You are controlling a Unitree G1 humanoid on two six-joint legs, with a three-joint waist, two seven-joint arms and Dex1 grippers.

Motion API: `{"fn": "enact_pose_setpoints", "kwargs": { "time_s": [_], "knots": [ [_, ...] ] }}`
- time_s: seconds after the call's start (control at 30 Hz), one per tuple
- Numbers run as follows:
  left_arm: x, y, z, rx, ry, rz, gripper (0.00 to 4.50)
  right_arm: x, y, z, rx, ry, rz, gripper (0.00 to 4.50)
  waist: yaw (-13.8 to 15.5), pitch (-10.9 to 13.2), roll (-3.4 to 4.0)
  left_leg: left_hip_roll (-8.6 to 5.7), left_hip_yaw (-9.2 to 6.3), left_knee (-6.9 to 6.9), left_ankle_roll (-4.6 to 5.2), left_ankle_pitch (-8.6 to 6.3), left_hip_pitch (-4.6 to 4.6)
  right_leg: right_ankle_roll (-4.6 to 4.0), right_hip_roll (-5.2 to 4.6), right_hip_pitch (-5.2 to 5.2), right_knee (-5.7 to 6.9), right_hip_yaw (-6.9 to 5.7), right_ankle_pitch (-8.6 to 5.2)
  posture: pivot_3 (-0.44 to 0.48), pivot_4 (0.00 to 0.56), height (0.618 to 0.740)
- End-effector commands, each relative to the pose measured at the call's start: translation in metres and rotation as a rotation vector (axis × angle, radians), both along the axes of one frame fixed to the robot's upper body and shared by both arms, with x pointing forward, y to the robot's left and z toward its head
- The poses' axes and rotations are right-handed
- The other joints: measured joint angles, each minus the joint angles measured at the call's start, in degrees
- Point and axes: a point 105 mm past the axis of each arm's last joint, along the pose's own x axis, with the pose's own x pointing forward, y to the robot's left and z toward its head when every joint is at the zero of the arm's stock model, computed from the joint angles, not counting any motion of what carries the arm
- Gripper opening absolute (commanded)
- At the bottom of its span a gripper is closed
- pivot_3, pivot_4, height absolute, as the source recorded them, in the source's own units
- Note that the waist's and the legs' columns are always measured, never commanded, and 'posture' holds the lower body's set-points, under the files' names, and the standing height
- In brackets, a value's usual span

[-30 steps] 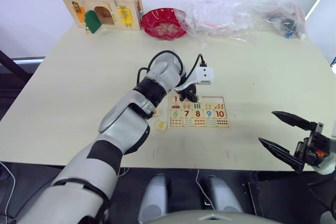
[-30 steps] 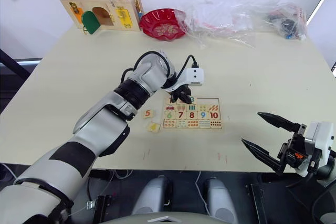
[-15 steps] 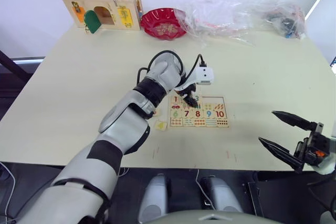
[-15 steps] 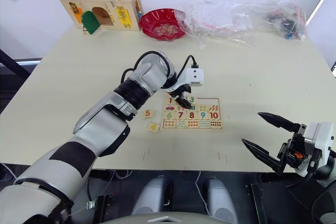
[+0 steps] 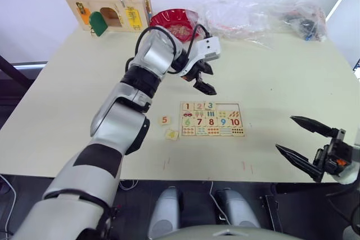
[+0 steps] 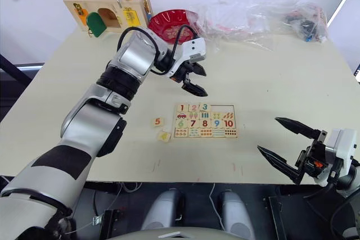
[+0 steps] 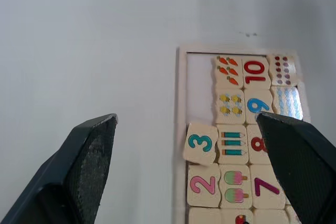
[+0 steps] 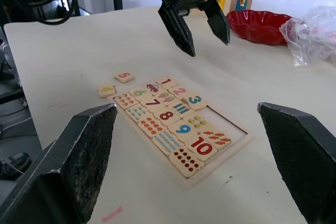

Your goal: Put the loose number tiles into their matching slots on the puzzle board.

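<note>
Raised above the table (image 5: 84, 82), the left claw (image 5: 205, 81): black fingers spread wide, nothing between them, hovering beyond the far edge of the puzzle board (image 5: 212, 119) and clear of it. Lying flat toward the table's near edge, roughly midway along it, the pale-wood board itself, with tiles 1 (image 5: 187, 106), 2 (image 5: 198, 106) and 3 (image 5: 209, 105) seated in its top row. Slightly askew in its slot, the 3 tile, one corner overlapping the frame in the left wrist view. Bare beside it, the last two slots (image 5: 229, 107) of that row. Below them, digits 6 to 10 and rows of small counting pictures.

Loose on the table just off the board's left end, the 5 tile (image 5: 165, 120), face up. Nearer the table's front edge and close to the 5, a second loose tile (image 5: 172, 134) with a yellowish mark, possibly the 4, the digit too small to read with certainty.

Off the near right corner of the table, the right claw (image 5: 306, 145), fingers parted wide and empty, well apart from the board.

Along the far edge: a wooden latch box (image 5: 110, 8) with coloured doors at the left corner, a red bowl (image 5: 174, 24) beside it, and crumpled clear plastic bags (image 5: 264, 15) stretching toward the right corner.
</note>
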Motion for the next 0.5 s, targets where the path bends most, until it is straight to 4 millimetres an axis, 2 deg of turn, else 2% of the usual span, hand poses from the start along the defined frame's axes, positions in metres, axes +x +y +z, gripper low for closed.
{"fn": "enact_pose_setpoints", "kwargs": {
  "time_s": [0.03,0.1,0.2,0.43,0.5],
  "knots": [
    [-0.002,0.0,0.006,-0.107,-0.022,-0.059,4.47,-0.001,0.001,0.004,0.003,-0.029,0.001,4.5,0.0,0.0,0.0,0.0,0.01,0.0,0.0,0.0,-0.01,0.0,0.0,0.0,0.0,0.0,0.01,0.0,0.15,0.74],
    [0.001,0.002,-0.003,-0.12,-0.047,-0.062,4.47,0.0,0.001,0.004,0.003,-0.03,0.002,4.5,0.08,0.0,-0.01,0.0,0.01,0.0,0.0,0.0,-0.01,-0.02,-0.01,0.0,-0.01,0.0,0.05,0.0,0.15,0.74],
    [0.005,0.001,-0.012,-0.152,-0.069,-0.057,3.68,0.0,0.001,0.004,0.003,-0.031,0.003,4.5,0.1,0.0,-0.01,-0.02,0.01,0.02,0.0,0.0,-0.02,0.0,-0.02,0.0,0.0,0.0,0.07,0.0,0.15,0.74],
    [0.011,0.002,-0.039,-0.129,-0.107,-0.045,0.26,0.0,0.005,0.003,0.004,-0.028,0.008,4.5,0.07,0.01,-0.01,-0.02,0.01,0.03,0.0,0.0,-0.02,0.01,-0.02,0.0,0.0,0.0,0.08,0.0,0.15,0.74],
    [0.012,0.002,-0.043,-0.116,-0.116,-0.038,0.11,-0.001,0.004,0.003,0.004,-0.026,0.007,4.5,0.05,0.01,-0.01,-0.02,0.01,0.03,0.0,0.0,-0.02,0.02,-0.01,0.0,0.0,0.0,0.08,0.0,0.15,0.74]
  ]
}}
